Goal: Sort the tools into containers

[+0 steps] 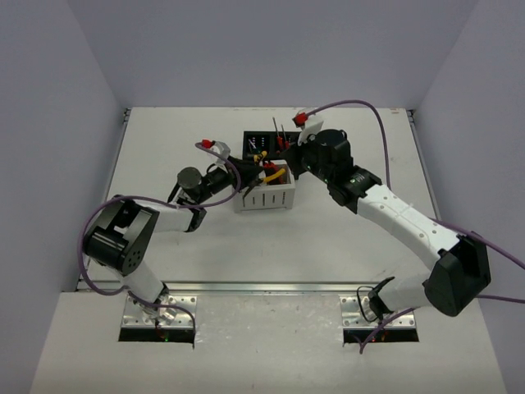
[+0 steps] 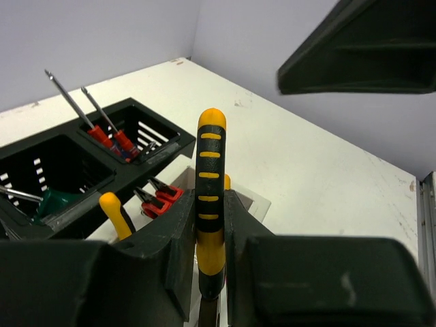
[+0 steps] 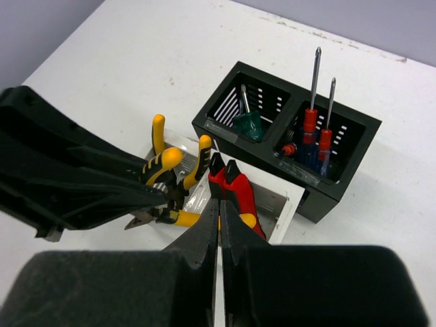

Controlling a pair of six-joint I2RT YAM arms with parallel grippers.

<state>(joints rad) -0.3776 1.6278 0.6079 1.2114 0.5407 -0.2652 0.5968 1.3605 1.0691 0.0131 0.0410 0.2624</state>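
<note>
My left gripper [image 2: 208, 204] is shut on one yellow-and-black handle of a pair of pliers [image 2: 210, 157], held over the white container [image 1: 267, 199]. From the right wrist, these pliers [image 3: 163, 163] hang open with their nose past the box's left rim. A second pair of pliers [image 3: 199, 155] and a red-handled pair stand in the white container [image 3: 291, 204]. My right gripper [image 3: 219, 199] is shut with nothing in it, just above the red handles. The black container [image 3: 340, 184] holds red-handled screwdrivers [image 3: 315, 129] in one compartment and a green-handled one [image 3: 246, 125] in the other.
The two containers stand touching in the middle of the table, black [image 1: 262, 144] behind white. Both arms meet over them, and the right arm's body [image 2: 368, 48] hangs close above my left gripper. Bare white table [image 1: 164, 139] lies all around.
</note>
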